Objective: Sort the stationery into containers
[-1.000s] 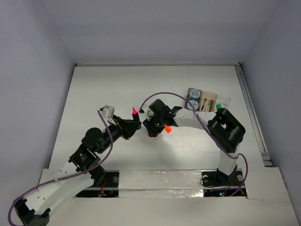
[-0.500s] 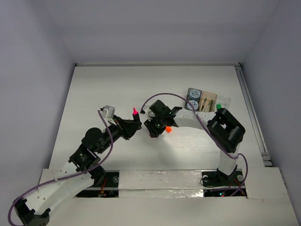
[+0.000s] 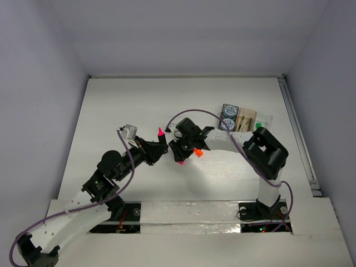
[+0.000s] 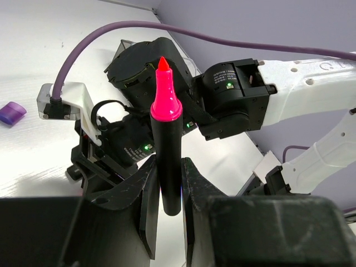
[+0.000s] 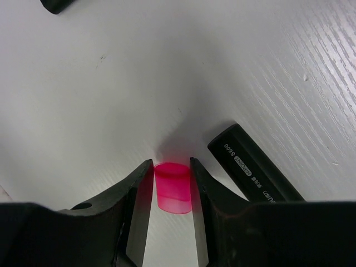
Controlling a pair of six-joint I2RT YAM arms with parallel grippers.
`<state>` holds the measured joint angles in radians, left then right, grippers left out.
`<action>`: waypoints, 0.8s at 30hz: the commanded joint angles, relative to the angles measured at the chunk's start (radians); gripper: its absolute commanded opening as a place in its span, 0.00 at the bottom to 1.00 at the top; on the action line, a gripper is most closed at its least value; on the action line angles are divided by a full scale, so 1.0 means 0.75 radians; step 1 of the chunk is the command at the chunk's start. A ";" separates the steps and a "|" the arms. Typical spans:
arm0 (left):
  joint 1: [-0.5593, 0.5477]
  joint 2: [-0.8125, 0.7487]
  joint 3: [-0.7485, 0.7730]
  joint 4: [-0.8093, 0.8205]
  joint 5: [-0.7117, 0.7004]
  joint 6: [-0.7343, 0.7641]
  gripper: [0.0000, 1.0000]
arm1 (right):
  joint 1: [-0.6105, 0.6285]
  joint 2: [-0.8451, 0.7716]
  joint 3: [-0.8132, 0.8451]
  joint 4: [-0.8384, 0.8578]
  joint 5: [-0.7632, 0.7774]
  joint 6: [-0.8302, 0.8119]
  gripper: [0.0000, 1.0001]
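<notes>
My left gripper [image 4: 168, 167] is shut on the black body of an uncapped pink highlighter [image 4: 164, 105], which stands tip up; from above, the left gripper [image 3: 156, 147] sits left of centre. My right gripper [image 5: 169, 163] points down at the table, its fingers pressed against both sides of a loose pink cap [image 5: 173, 189]. The pink cap [image 3: 180, 162] peeks out below the right gripper [image 3: 181, 157] in the top view. A black marker [image 5: 253, 167] with an orange cap [image 3: 197, 152] lies just right of it. The black box [image 3: 261, 118] at the right holds blue-and-white round pieces [image 3: 229, 109].
A green cap [image 3: 258, 124] lies in the clear box. A purple cap [image 4: 11, 113] rests on the table at the left of the left wrist view. A dark object's end [image 5: 55, 4] shows at the top left of the right wrist view. The two wrists are close together.
The right gripper has narrowed onto the pink cap and shifted slightly; the cap now shows below it from above. The left arm and its highlighter have barely moved.
</notes>
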<state>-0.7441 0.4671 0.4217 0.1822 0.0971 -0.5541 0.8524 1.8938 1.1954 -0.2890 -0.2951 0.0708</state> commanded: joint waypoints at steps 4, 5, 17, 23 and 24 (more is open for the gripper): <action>0.006 -0.022 0.043 0.048 0.014 0.013 0.00 | 0.011 0.005 -0.045 -0.012 0.025 0.049 0.31; 0.006 -0.026 0.043 0.050 0.014 0.013 0.00 | 0.011 -0.003 -0.054 -0.009 0.037 0.055 0.27; 0.006 -0.013 -0.030 0.113 0.057 -0.051 0.00 | 0.011 -0.201 -0.258 0.197 0.228 0.376 0.05; 0.006 -0.003 -0.122 0.172 0.101 -0.124 0.00 | 0.011 -0.279 -0.360 0.352 0.383 0.586 0.06; 0.006 -0.003 -0.141 0.193 0.118 -0.139 0.00 | 0.011 -0.306 -0.393 0.369 0.381 0.611 0.06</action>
<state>-0.7441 0.4625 0.3534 0.2443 0.1402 -0.6121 0.8524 1.7199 0.9424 -0.1246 -0.0944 0.4221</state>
